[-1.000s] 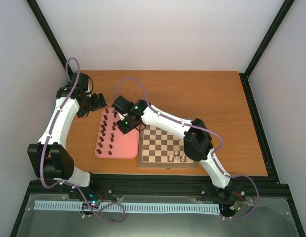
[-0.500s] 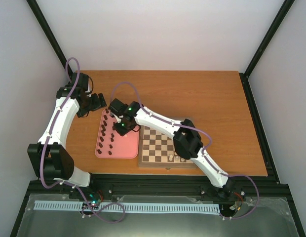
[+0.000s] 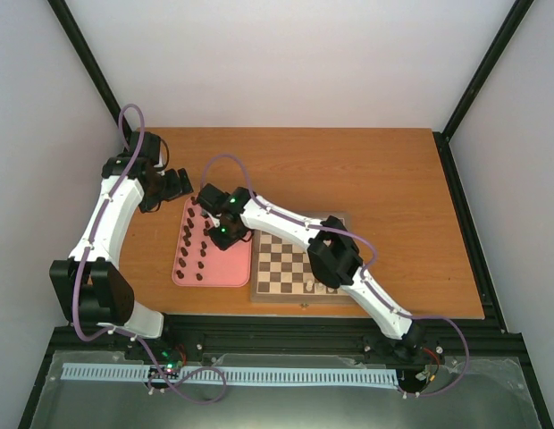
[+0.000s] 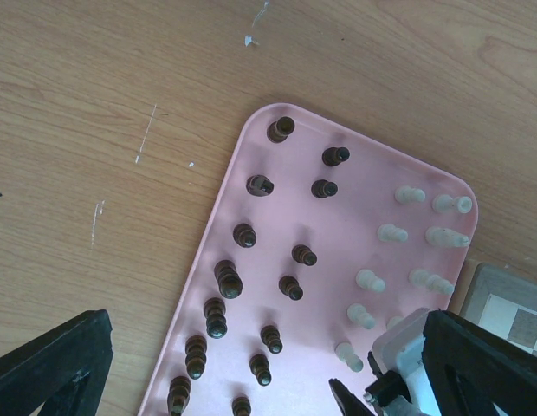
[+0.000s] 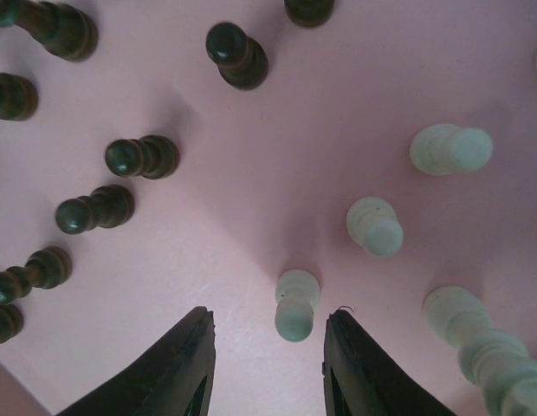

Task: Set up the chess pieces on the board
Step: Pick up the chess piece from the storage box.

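The small wooden chequered board (image 3: 281,268) carries few cream-white chessmen (image 3: 310,286). Most stand on the pink rounded tray (image 3: 225,268), where the half-parted right gripper (image 5: 268,364) is set astride one cream-white peg (image 5: 294,303), judged ready for lifting. Beyond, the left gripper (image 3: 176,185) is held wide, out of the way.

Between the parted fingers of the right gripper (image 5: 267,368) stands one cream pawn (image 5: 295,305), with a strip of bare pink tray (image 5: 251,130) on its left side. Other cream pieces (image 5: 375,226) stand near on the right; dark pieces (image 5: 140,157) stand further away on the left.
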Controlling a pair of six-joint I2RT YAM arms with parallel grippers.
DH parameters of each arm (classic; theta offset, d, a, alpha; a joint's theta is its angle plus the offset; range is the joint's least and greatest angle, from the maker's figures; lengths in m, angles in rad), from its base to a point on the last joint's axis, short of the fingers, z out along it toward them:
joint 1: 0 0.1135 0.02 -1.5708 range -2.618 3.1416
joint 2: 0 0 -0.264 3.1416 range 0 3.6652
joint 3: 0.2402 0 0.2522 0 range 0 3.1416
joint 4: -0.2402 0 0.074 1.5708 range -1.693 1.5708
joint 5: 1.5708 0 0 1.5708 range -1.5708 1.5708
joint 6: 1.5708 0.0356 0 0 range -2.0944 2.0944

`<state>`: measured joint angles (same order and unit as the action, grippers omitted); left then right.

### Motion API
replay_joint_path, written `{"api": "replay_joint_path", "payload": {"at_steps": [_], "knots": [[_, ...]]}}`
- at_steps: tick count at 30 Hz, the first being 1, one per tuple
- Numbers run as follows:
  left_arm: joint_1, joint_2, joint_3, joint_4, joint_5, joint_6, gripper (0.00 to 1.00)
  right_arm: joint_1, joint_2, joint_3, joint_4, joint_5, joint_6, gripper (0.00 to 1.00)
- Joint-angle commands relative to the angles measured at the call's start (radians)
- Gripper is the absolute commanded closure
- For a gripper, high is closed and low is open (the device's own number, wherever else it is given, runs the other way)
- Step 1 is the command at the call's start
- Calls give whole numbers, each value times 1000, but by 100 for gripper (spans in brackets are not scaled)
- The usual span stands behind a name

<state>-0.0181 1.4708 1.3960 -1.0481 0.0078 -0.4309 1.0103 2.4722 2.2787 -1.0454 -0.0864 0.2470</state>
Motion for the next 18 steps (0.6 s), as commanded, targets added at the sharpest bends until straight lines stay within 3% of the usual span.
{"api": "replay_joint_path", "payload": {"at_steps": [1, 18], "knots": [[-3, 6, 22, 0, -4, -7, 0, 0, 23, 24, -13, 11, -17, 64], [-3, 13, 22, 0, -6, -3, 0, -9, 55, 40, -9, 22, -15, 70]]}}
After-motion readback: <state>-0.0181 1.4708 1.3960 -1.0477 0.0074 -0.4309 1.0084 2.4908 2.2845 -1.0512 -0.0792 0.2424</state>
